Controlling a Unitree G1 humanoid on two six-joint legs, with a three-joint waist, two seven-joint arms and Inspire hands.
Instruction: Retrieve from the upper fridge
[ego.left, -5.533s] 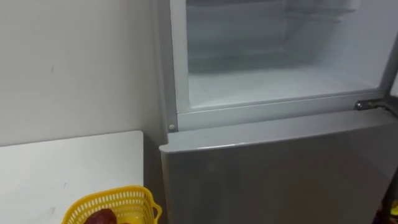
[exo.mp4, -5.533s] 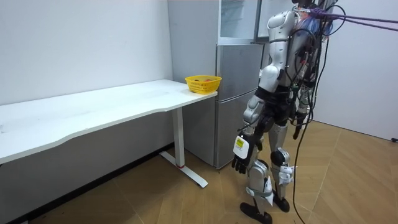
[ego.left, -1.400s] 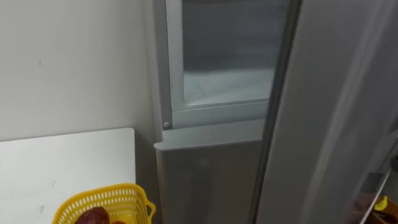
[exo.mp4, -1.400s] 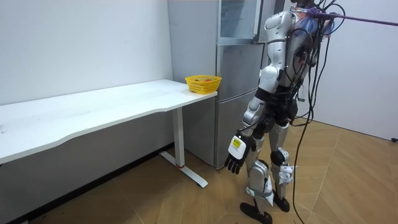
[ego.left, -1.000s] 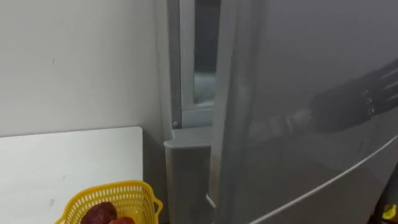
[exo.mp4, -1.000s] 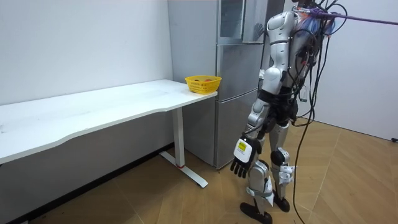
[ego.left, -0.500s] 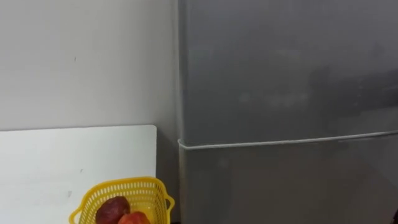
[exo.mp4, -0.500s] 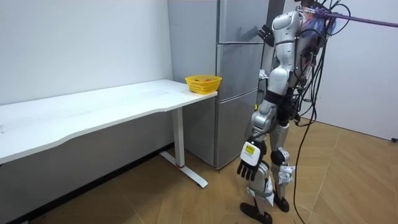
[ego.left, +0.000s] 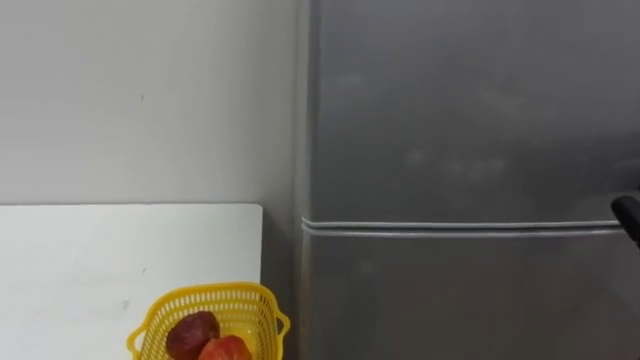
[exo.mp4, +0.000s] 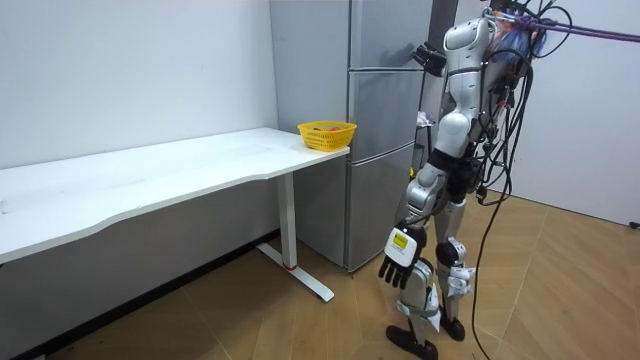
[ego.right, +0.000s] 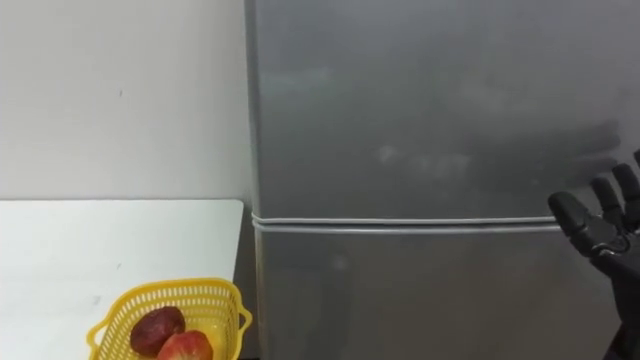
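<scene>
Two fruits (ego.right: 158, 328), perhaps three, in one yellow basket (ego.right: 170, 291).

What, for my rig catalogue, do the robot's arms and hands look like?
The left arm has silvery-white shells with dark joints. The left hand is black, with a pale yellowish tag on the back. The right hand is black too, with slim fingers.

Grey fridge (ego.left: 460, 150) doors, smooth metal-look skin with a soft satin sheen and faint smudges. Next to it the white worktop (ego.left: 90, 260), smooth and matt. At its corner by the fridge sits a yellow plastic basket (ego.left: 210, 298), lattice-walled and slightly glossy, with smooth-skinned red fruit (ego.left: 192, 333) inside. The wall (ego.left: 140, 100) is flat matt paint. The right hand (ego.right: 605, 235) is black, matt, hard-looking. The floor (exo.mp4: 560, 300) is wood with a low shine.
</scene>
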